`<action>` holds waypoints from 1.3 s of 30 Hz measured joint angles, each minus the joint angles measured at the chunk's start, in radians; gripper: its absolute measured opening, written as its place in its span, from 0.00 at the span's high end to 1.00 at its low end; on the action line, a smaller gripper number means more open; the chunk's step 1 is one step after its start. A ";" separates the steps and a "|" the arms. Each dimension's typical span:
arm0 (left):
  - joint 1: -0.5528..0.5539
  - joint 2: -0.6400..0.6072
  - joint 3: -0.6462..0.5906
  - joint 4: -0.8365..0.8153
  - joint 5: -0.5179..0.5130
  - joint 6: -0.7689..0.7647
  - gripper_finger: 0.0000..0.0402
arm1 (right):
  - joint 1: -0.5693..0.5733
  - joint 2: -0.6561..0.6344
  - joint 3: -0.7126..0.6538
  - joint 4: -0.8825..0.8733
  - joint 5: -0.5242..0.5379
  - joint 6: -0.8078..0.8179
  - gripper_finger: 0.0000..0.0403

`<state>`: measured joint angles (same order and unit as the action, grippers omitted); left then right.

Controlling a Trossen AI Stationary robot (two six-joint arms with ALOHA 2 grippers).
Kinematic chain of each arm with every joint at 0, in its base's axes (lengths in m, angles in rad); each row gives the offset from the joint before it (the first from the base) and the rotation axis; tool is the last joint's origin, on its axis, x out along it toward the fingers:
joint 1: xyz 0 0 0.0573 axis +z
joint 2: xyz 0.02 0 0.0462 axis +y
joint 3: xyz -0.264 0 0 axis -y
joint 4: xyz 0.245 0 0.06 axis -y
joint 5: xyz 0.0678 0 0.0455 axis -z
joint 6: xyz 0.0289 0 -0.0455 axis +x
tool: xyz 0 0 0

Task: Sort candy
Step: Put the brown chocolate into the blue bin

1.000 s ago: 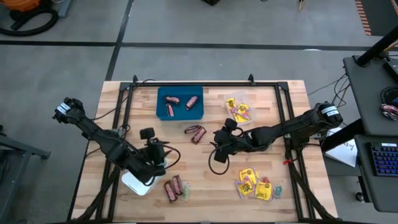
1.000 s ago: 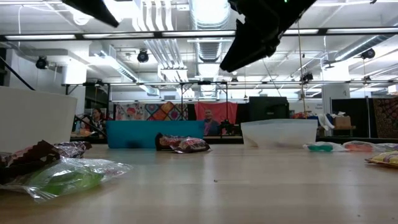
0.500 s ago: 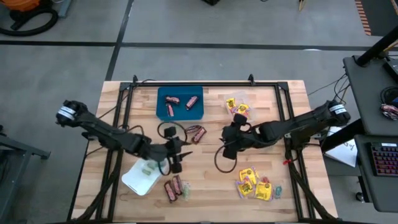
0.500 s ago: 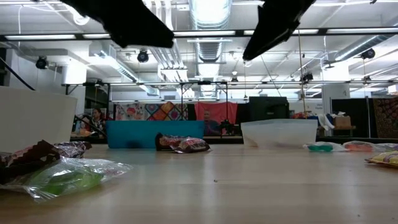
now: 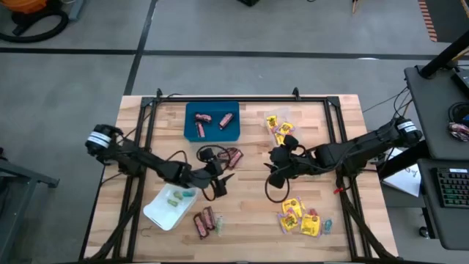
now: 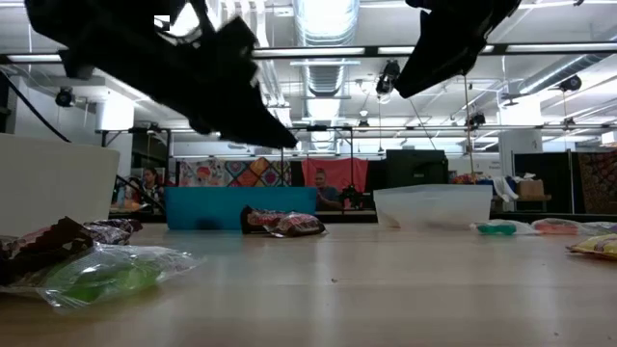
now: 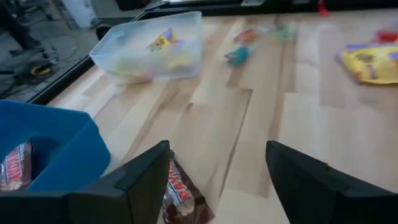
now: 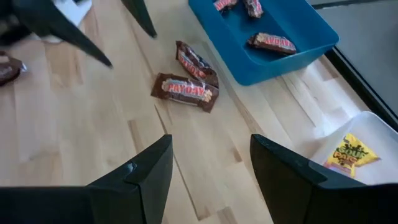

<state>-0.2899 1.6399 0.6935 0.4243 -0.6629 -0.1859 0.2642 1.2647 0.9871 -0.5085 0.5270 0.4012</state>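
My left gripper (image 5: pixel 222 178) (image 7: pixel 217 149) hangs open above the table's middle, just near-left of two brown-red bars (image 5: pixel 233 156) (image 8: pixel 186 90) that lie flat on the wood. One of these bars (image 7: pixel 180 193) shows by its finger. My right gripper (image 5: pixel 270 164) (image 8: pixel 211 140) is open too, in the air to the right of those bars. Three more bars lie in the blue tray (image 5: pixel 192 130). Pastel sweets (image 5: pixel 178 196) sit in the white tray (image 5: pixel 157 214). Yellow packets (image 5: pixel 281 128) lie in the clear tray (image 7: pixel 186 56).
More bars (image 5: pixel 205 220) and a green sweet (image 6: pixel 96 275) lie near the table's near edge, left of centre. Loose yellow packets (image 5: pixel 300 216) and pastel sweets (image 5: pixel 326 224) lie at the near right. A black frame borders the table. Bare wood shows between the two grippers.
My left gripper has left the white tray and travelled right and toward the far edge, up to the two loose bars. Pastel sweets now show in the white tray where it hovered. My right gripper has drawn back a little toward the table's right.
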 joint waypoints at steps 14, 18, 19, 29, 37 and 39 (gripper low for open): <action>0.083 0.204 0.034 -0.002 0.002 -0.086 0.38 | 0.000 0.005 -0.002 0.015 0.000 0.000 0.49; 0.097 0.216 0.033 0.005 0.001 -0.095 0.40 | 0.000 0.008 -0.002 0.017 -0.001 0.000 0.49; 0.099 0.218 0.033 0.004 0.002 -0.095 0.40 | 0.000 0.009 -0.002 0.017 -0.001 0.000 0.49; 0.126 0.271 0.032 0.029 0.063 -0.148 0.42 | 0.000 0.013 -0.002 0.018 -0.001 0.000 0.49; 0.126 0.292 0.033 0.065 0.082 -0.147 0.57 | 0.000 0.013 -0.002 0.019 -0.001 0.000 0.49; 0.126 0.291 0.033 0.065 0.092 -0.145 0.66 | 0.000 0.013 -0.002 0.019 -0.001 0.000 0.49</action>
<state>-0.1638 1.9313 0.7261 0.4896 -0.5712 -0.3305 0.2642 1.2778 0.9852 -0.4896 0.5259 0.4011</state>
